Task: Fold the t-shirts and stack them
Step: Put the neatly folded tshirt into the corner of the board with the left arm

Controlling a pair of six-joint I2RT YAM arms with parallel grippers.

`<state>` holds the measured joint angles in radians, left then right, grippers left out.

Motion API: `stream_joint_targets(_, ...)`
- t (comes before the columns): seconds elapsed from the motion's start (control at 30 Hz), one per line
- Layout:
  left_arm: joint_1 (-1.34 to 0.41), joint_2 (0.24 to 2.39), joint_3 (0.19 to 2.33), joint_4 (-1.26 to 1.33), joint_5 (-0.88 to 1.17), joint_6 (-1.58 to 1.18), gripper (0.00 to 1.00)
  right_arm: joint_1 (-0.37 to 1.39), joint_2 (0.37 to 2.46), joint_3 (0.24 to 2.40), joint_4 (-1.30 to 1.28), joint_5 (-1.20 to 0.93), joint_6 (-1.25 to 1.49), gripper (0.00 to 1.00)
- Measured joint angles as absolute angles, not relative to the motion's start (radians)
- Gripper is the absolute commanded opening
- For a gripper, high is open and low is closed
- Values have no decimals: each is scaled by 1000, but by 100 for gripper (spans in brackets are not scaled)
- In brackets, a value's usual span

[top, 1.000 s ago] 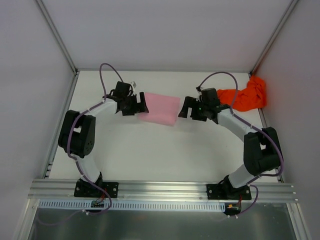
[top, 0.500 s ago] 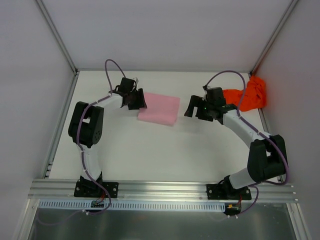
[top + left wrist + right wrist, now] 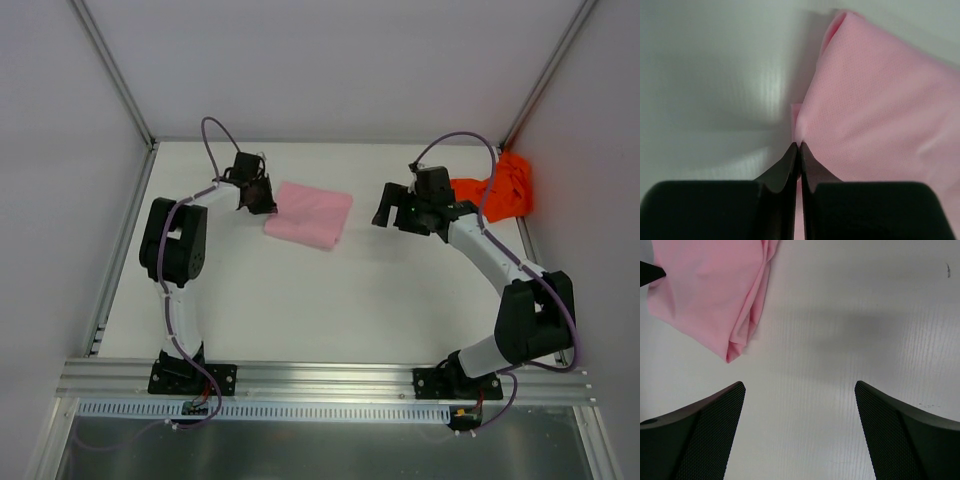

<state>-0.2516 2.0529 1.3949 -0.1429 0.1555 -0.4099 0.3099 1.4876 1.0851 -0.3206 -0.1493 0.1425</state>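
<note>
Since half a second ago, your left gripper (image 3: 799, 145) is dragging the pink t-shirt (image 3: 308, 215) toward the left side of the table (image 3: 300, 310). In the top view the folded shirt is now sitting a little further left and slightly further from the arm bases than it was. The left wrist has swung out with it, away from the table's middle. Your right gripper (image 3: 799, 386) is backing off the shirt's right end and has shifted slightly toward the far edge, so a wider strip of bare table is showing between the two.

The left fingers are pressing together on the shirt's left edge, with a small flap of pink cloth caught at their tips. The right fingers are standing wide apart with only table surface between them.

The pink t-shirt is lying flat as a folded rectangle in the far half of the table, between your two grippers. Its long axis is running left to right and tilting a little, the left end further back and the right end nearer the bases. The end facing your right gripper is showing layered folds.

The orange-red t-shirt (image 3: 503, 190) is sitting as a crumpled heap in the far right corner against the right wall (image 3: 600, 150). It is stretching roughly left to right, and the right arm is partly covering it.
</note>
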Motion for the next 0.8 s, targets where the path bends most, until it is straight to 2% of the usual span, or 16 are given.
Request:
stream_joint_targets(0.17,-153,2055,1443,-165,146,-390,0,299,1513,1143,-342,-142,131,95)
stream_joint_targets(0.43,29,2102,1656,-253,52,-348,0,297,1606,1239,-381,-136,116,95)
stream_joint_targets(0.8,188,2342,1888,-303,-28,-358,0,292,1776,1431,-461,-134,99,95)
